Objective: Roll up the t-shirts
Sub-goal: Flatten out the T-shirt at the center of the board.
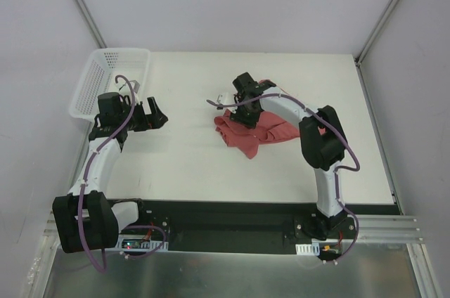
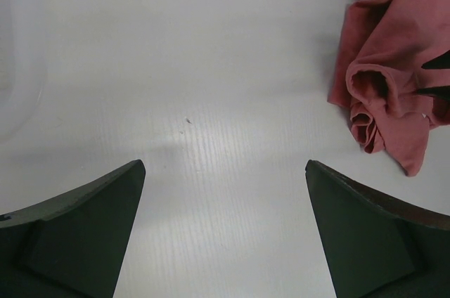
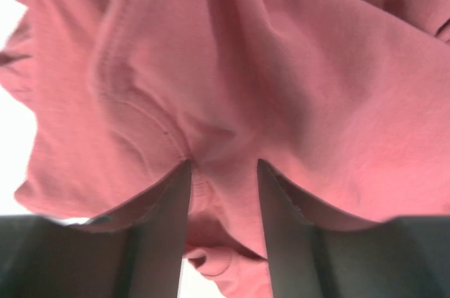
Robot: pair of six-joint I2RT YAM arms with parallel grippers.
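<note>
The salmon-red t-shirt (image 1: 247,136) lies crumpled in a heap right of the table's middle. My right gripper (image 1: 243,111) points down into the heap's top. In the right wrist view its fingertips (image 3: 223,164) stand a finger's width apart, pressed into the t-shirt (image 3: 281,66), with a bunched fold between them. The jaws have not met on the fold. My left gripper (image 1: 156,117) hovers wide open over bare table well to the left. In the left wrist view the left gripper (image 2: 225,164) holds nothing, and the t-shirt (image 2: 394,66) lies at the far right.
A white perforated basket (image 1: 105,73) stands at the table's back left corner, just behind the left arm. Grey walls close in the table on both sides and at the back.
</note>
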